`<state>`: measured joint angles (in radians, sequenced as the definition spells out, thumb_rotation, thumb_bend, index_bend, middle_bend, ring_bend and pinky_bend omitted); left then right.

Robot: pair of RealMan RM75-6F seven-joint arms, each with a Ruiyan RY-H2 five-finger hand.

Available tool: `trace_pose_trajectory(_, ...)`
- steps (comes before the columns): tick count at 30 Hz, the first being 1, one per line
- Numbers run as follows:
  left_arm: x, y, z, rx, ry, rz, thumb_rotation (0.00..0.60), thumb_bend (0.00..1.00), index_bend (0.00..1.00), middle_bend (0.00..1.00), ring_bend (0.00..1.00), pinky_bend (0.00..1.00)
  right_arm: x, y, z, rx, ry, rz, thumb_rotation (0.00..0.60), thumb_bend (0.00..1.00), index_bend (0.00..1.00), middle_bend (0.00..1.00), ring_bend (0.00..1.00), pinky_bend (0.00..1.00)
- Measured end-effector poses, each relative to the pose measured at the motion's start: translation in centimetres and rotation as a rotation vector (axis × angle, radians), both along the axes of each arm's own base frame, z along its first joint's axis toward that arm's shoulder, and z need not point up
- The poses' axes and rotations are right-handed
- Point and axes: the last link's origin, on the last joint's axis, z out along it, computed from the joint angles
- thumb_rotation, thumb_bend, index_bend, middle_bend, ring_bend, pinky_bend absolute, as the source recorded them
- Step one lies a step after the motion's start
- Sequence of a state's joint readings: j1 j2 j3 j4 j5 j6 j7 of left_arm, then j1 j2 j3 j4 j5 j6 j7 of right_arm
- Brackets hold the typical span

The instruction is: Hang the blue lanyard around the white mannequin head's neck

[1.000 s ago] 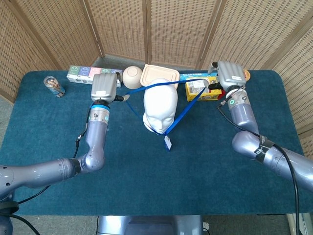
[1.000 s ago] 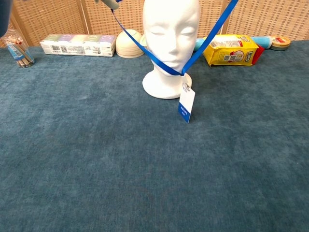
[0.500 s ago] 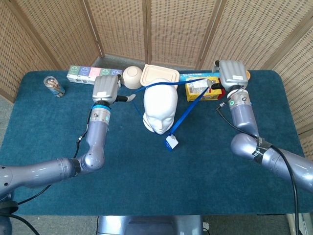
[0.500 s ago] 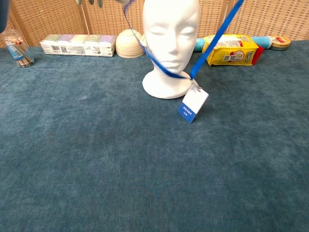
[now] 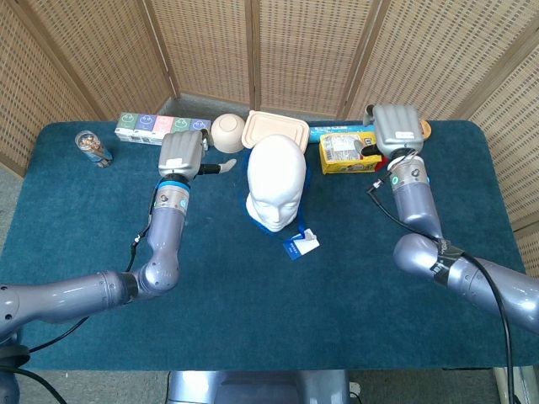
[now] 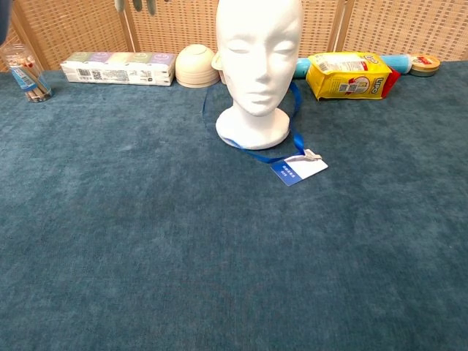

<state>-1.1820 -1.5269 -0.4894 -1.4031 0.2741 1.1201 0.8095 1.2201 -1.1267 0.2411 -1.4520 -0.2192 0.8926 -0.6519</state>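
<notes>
The blue lanyard (image 6: 248, 150) is looped around the white mannequin head (image 6: 257, 66), strap draped over its base, with the badge (image 6: 300, 169) flat on the teal cloth at about 5 o'clock from it. The left hand (image 5: 187, 156) looks open and holds nothing. Can't tell for the right hand (image 5: 394, 135); no strap in it anyway. Risk: an arm pulling back low could snag the loop or tip the light head.

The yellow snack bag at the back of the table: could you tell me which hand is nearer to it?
The right. The right hand sits directly beside the yellow snack bag, while the left hand is across the white mannequin head from it.
</notes>
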Motion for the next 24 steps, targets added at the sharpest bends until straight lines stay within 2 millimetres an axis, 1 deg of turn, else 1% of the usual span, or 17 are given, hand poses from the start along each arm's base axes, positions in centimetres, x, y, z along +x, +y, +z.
trace_pose_trajectory(5, -0.3, 0.0, 0.5, 0.007, -0.009, 0.001, 0.236, 0.12, 0.36, 0.49, 0.44, 0.56, 0.1, 0.2, 0.0, 0.008, -0.01, 0.002, 0.431, 0.36, 0.39, 0.77, 0.93, 1.0)
trace_pose_trajectory(11, -1.0, -0.3, 1.6, 0.017, -0.024, -0.004, 0.234, 0.12, 0.36, 0.49, 0.44, 0.55, -0.2, 0.6, 0.8, -0.035, -0.048, -0.006, 0.432, 0.34, 0.38, 0.77, 0.93, 1.0)
trace_pose_trajectory(15, -1.6, -0.9, 2.3, 0.02, -0.023, -0.017, 0.23, 0.12, 0.36, 0.48, 0.43, 0.55, -0.5, 1.1, 1.4, -0.058, -0.102, -0.007, 0.433, 0.34, 0.38, 0.77, 0.93, 1.0)
trace_pose_trajectory(20, -3.0, -2.4, 3.5, 0.024, -0.027, -0.037, 0.23, 0.12, 0.36, 0.48, 0.43, 0.54, -1.1, 2.1, 2.1, -0.099, -0.202, -0.003, 0.433, 0.34, 0.39, 0.77, 0.94, 1.0)
trace_pose_trajectory(24, -5.0, -4.1, 4.6, 0.025, -0.053, -0.039, 0.229, 0.13, 0.35, 0.48, 0.43, 0.53, -2.0, 3.7, 2.7, -0.131, -0.299, 0.019, 0.435, 0.34, 0.41, 0.78, 0.96, 1.0)
